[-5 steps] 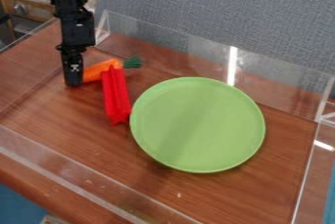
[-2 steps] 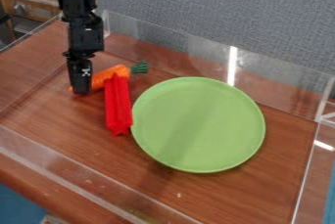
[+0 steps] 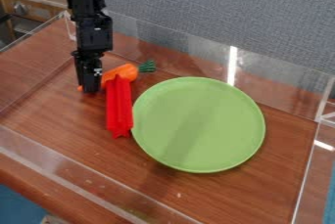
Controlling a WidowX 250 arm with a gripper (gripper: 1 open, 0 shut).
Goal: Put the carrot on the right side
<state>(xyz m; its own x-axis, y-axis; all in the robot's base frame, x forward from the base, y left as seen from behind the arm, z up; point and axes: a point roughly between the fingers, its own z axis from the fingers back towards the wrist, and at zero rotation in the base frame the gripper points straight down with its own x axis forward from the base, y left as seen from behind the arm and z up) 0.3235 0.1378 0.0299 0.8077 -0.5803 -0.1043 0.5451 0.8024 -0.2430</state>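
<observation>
The carrot (image 3: 125, 72) is seen at the far left part of the table (image 3: 78, 130), its green top pointing toward the back edge and its thin orange end partly covered by the jaws (image 3: 90, 84). The jaws are lowered over that end, and the carrot appears to be gripped between them, though the fingertips are too dark and small for the hold to be made out with certainty. Whether the carrot is lifted or resting on the wood cannot be told.

The task is judged to be in its first half: the carrot has been reached, but the carry to the right side and the release are left to be done. The red ribbed object (image 3: 118, 108) lies just in front of the carrot, with the green plate (image 3: 198, 125) just beside it to the right.

A straight sideways move would be hampered by these two, so a lift above them seems called for. A strip of bare wood is seen between the plate and the back edge, bounded by a clear low wall (image 3: 197, 64). More bare wood is left between the plate and the right edge, widening toward the near right corner, where the carrot could be set down.
</observation>
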